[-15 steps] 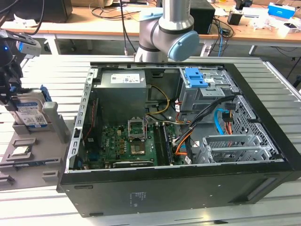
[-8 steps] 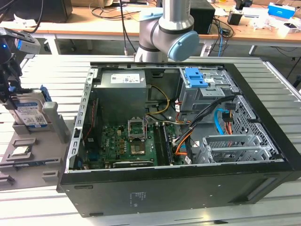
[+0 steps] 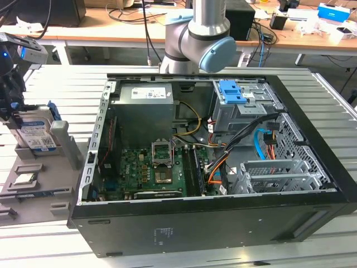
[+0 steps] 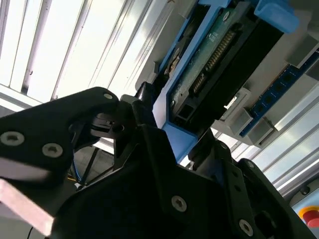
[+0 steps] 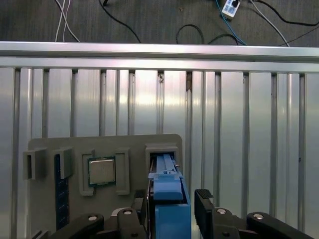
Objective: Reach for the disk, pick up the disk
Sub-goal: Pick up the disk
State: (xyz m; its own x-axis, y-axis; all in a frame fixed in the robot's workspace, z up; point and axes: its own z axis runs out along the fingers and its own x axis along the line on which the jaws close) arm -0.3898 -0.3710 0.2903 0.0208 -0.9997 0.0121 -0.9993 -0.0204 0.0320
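The disk (image 3: pixel 38 137) is a silver-grey drive with a white-and-blue label and a blue bracket. It stands on edge in a slot of the grey holder (image 3: pixel 56 187) at the exterior view's left. My black gripper (image 3: pixel 14 114) comes down over its top. In the first wrist view the disk's blue edge (image 5: pixel 169 181) runs from the slot to my gripper (image 5: pixel 169 199), with one finger (image 5: pixel 203 204) close against each side. The second wrist view shows the disk's underside (image 4: pixel 214 55) and connector, with my gripper (image 4: pixel 174 127) open around the blue frame.
The holder (image 5: pixel 104 144) also carries a small square silver chip (image 5: pixel 101 171) and a dark-blue strip. An open computer case (image 3: pixel 223 223) stands to the exterior view's right, with the arm's base (image 3: pixel 201 39) behind it. The table is slatted metal, and beyond its edge cables lie on the floor.
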